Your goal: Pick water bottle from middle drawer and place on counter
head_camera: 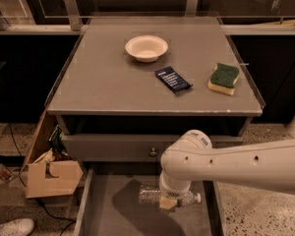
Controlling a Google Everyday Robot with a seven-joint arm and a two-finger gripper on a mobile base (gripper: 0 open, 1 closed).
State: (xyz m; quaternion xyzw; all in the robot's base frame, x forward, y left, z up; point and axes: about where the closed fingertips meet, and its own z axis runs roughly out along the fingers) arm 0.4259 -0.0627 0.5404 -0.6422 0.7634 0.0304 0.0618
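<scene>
Gripper (pixel 168 202) sits low in front of the counter (pixel 113 82), down inside the open middle drawer (pixel 103 205) and right over the water bottle (pixel 148 195); it is clamped on the bottle. The bottle hangs on its side just off the drawer floor, below the counter's front edge. On the counter, a dark packet (pixel 172 79) lies near the middle, a sponge (pixel 223 77) toward its right edge, and a white bowl (pixel 146 48) farther back.

Matt grey worktop (pixel 103 82); below its front edge, clear ribbed plastic water bottle (pixel 148 195) — smooth pale tool (pixel 168 203) at it in the middle drawer (pixel 113 208).
</scene>
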